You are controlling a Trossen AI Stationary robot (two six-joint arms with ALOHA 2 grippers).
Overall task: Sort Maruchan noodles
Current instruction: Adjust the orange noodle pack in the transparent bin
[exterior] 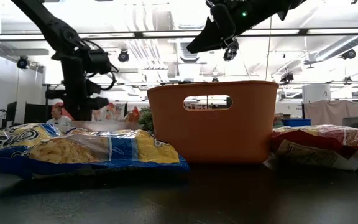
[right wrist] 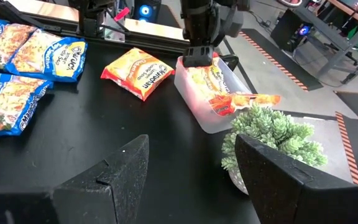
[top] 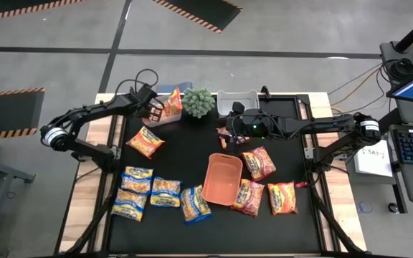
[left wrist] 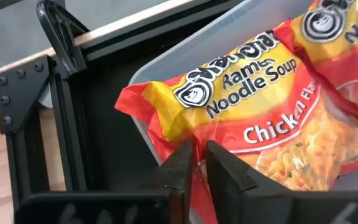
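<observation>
On the black counter (top: pixel 192 154) nearest us we count four yellow-and-blue noodle packets (top: pixel 153 192) and three dark red ones (top: pixel 262 188) flanking an orange tray (top: pixel 222 178). Mid-counter lies one orange packet (top: pixel 145 141). Farther back, our left claw (left wrist: pixel 195 163) is pinched together on an orange chicken packet (left wrist: pixel 253 112) in the clear bin (right wrist: pixel 194 99); it should let go only once the packet lies flat. Our right claw (right wrist: pixel 185 163) hangs spread apart beside a small plant (top: pixel 198 102).

Orange packet (left wrist: pixel 260 118): "Ramen Noodle Soup" ("Chicken")
</observation>
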